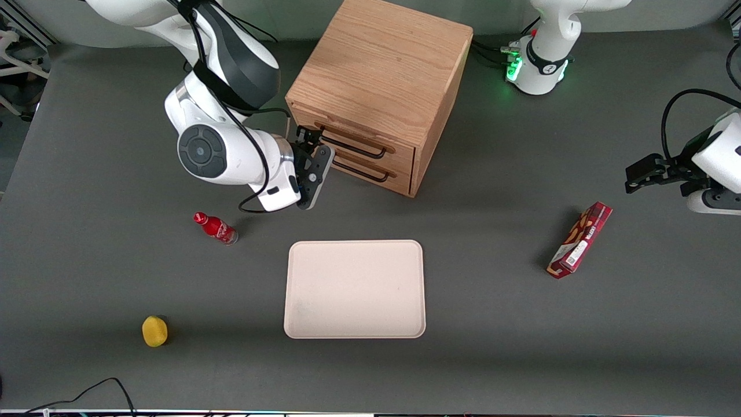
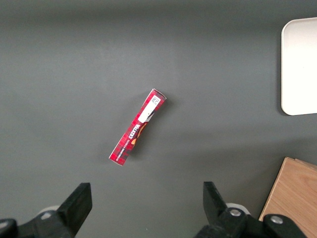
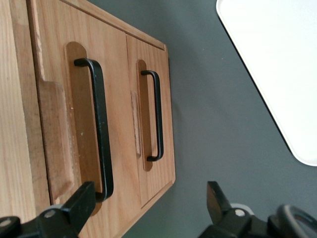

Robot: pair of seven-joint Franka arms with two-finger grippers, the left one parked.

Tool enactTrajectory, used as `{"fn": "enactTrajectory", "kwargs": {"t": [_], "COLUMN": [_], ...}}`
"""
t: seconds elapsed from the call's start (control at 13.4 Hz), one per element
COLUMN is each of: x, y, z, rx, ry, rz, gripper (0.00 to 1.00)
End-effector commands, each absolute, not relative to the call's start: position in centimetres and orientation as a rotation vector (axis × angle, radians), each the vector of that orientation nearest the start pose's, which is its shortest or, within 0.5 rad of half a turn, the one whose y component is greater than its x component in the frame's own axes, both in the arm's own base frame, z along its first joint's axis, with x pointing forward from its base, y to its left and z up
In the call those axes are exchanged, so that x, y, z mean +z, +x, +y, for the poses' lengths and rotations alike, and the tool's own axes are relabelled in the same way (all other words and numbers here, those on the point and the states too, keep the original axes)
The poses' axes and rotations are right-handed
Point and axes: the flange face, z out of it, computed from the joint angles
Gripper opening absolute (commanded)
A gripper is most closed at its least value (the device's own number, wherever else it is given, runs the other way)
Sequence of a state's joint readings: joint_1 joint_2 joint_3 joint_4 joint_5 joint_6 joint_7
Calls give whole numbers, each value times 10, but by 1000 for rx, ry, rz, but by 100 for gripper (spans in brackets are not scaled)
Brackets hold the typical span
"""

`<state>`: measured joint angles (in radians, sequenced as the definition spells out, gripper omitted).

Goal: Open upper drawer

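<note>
The wooden cabinet stands at the back of the table with both drawers shut flush. The upper drawer carries a thin black bar handle, seen in the front view too as the upper handle. Below it is the lower drawer with its own handle. My right gripper hovers just in front of the drawer faces, at the handles' end toward the working arm. In the right wrist view the gripper is open and holds nothing. One fingertip sits close to the end of the upper handle.
A beige tray lies nearer the front camera than the cabinet. A red bottle lies beside the gripper's arm, and a yellow object sits nearer the camera. A red box lies toward the parked arm's end.
</note>
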<state>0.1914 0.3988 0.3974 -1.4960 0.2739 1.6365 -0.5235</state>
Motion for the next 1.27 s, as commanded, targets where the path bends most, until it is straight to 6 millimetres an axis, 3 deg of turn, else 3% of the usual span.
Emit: {"fn": "enactTrajectory", "kwargs": {"t": [0.0,0.15,0.3,0.75,1.2], "x": [434,434,433,424,418], "y": [550,552,540,540,527], "z": [365,369,385,389,408], "rx": [346,313,323,342,371], "ry": [-2317,-2321,-2306,-2307,-2313], "rz": [-1308,-1305,-1345,-1326,-1334], "gripper": [100,100,100,100,100]}}
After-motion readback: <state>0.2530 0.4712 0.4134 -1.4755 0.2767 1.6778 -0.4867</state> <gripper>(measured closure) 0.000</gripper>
